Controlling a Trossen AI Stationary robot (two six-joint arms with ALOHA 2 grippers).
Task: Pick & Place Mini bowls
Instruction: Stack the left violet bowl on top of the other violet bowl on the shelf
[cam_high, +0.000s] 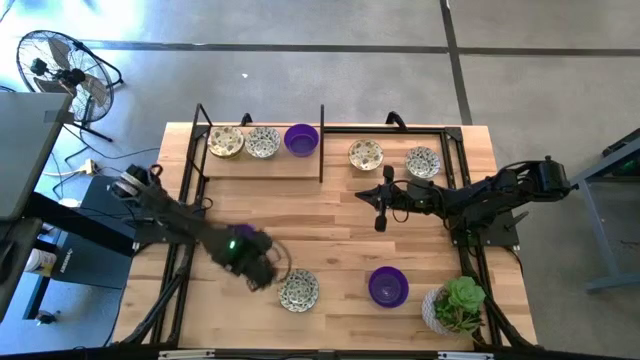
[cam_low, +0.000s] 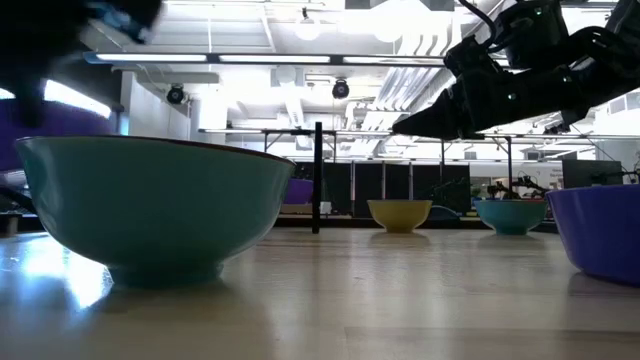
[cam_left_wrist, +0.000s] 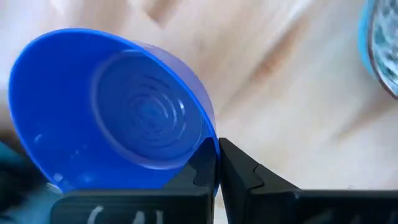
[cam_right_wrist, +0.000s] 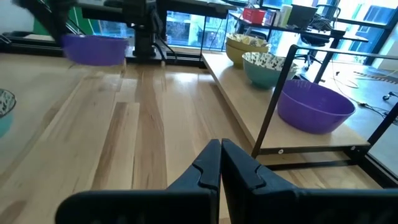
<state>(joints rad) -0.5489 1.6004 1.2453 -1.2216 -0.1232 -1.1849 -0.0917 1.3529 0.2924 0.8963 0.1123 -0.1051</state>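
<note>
While three mini bowls already sit on the raised shelf at the far left corner of the worktop, the job looks to me under halfway: five bowls are off the shelf, if that is where they go.

Nearest, by the front edge, a speckled bowl and a purple bowl stand upright and apart, with the potted plant at the front right corner.

Just beside the speckled bowl, the left pincer is closed on the rim of another purple bowl, one finger inside the wall and one outside. This held bowl is about level, its mouth facing up. Being round, it has no long axis, only the axis through its mouth and foot, which stands close to vertical.

Farther in, the right pincer hovers over the middle of the worktop, shut and holding nothing.

Beyond it, near the far edge on the right, two speckled bowls stand mouth up. On the shelf, two speckled ones and a purple one stand in a row, mouths up.
</note>
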